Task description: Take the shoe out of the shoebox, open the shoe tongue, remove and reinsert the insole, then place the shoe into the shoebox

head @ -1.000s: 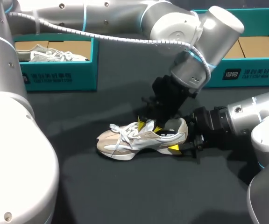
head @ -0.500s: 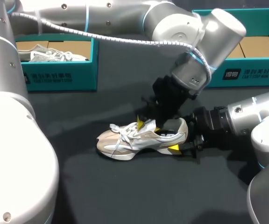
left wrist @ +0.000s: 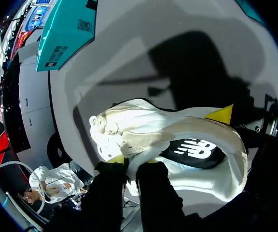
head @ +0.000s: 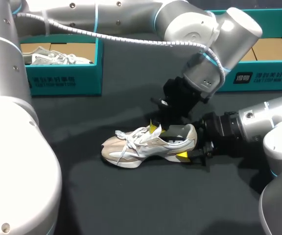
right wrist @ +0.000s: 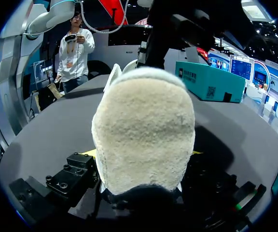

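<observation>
A beige and white shoe (head: 141,143) stands on its sole on the dark table, toe to the left. My left arm comes over from the upper left. Its gripper (head: 155,129) sits at the shoe's opening, shut on the tongue (left wrist: 135,145), with the yellow tips (left wrist: 116,158) close together. The dark insole (left wrist: 197,151) shows inside the shoe, ahead of the left gripper. My right gripper (head: 182,143) holds the heel (right wrist: 144,135) from the right, one finger on each side, and one yellow tip (head: 182,155) shows at the near side.
A teal shoebox (head: 62,78) at the back left holds another pale shoe (head: 58,58). A second teal shoebox (head: 263,73) stands at the back right with a bare cardboard floor. Dark table lies open in front of the shoe.
The left gripper's fingers have come together on the tongue, and its wrist has shifted slightly up and right. The right gripper and the shoe have stayed in place.
</observation>
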`<state>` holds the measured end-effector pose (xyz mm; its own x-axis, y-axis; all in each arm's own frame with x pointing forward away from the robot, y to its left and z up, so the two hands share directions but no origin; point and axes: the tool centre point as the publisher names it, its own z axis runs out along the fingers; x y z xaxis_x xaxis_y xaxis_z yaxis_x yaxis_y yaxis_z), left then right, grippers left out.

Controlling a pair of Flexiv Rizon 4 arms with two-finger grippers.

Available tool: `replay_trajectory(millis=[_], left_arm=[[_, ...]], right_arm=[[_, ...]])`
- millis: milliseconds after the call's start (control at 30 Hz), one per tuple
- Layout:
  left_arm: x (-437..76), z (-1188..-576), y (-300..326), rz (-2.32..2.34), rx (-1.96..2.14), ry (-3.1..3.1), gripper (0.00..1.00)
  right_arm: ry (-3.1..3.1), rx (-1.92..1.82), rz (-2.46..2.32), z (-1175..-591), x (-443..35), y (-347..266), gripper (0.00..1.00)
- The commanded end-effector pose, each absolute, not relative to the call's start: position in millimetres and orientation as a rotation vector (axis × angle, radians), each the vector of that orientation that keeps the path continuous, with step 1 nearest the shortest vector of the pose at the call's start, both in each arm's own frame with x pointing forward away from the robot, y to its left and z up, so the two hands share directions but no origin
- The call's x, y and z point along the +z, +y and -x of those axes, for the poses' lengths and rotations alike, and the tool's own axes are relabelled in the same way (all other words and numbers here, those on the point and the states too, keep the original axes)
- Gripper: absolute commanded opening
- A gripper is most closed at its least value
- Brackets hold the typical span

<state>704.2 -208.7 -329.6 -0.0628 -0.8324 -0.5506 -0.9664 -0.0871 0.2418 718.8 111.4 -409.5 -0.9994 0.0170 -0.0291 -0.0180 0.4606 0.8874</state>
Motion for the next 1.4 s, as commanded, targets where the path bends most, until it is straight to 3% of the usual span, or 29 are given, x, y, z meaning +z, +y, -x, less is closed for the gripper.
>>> replay_trajectory(millis=[33,767,1100,1267,1400], left_arm=[[-321,-702,-195,2.017,0.816,1.966,0.00],[-298,-704,-130,2.262,0.580,1.897,0.00],[-320,-707,-118,2.252,0.662,1.839,0.18],[-325,-706,-111,2.223,0.678,1.833,0.38],[-328,-704,-104,2.184,0.694,1.847,0.45]], right_arm=[[2.657,1.609,0.000,-718,-410,113,0.00],[2.657,1.609,0.000,-718,-410,113,0.00],[2.657,1.609,0.000,-718,-410,113,0.00],[2.657,1.609,0.000,-718,-410,113,0.00],[2.657,1.609,0.000,-718,-410,113,0.00]])
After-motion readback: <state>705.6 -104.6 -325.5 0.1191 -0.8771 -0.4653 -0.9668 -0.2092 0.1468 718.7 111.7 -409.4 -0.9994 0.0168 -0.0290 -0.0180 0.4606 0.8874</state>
